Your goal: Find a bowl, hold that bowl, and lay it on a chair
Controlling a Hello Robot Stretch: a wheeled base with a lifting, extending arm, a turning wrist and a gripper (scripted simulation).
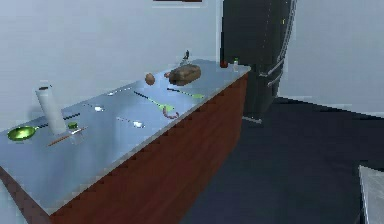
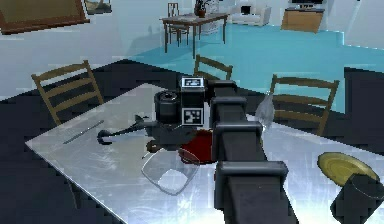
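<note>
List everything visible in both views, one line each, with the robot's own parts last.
counter: one, grey top and red-brown sides, forward view's left
paper roll: one, white, upright at the counter's near end
dish: one, green, beside the roll
loaf: one, brown, counter's far end
fridge: one, dark, beyond the counter
table: one, grey metal, arm side view's middle
chairs: three, wooden, along the table's far sides
glass bowl: one, clear, mid-table
plate: one, yellow-green, table's right
mug: one, black, table's near right
arm: one, dark bar over the table. The jaws point left, and I cannot tell whether they hold anything.
</note>
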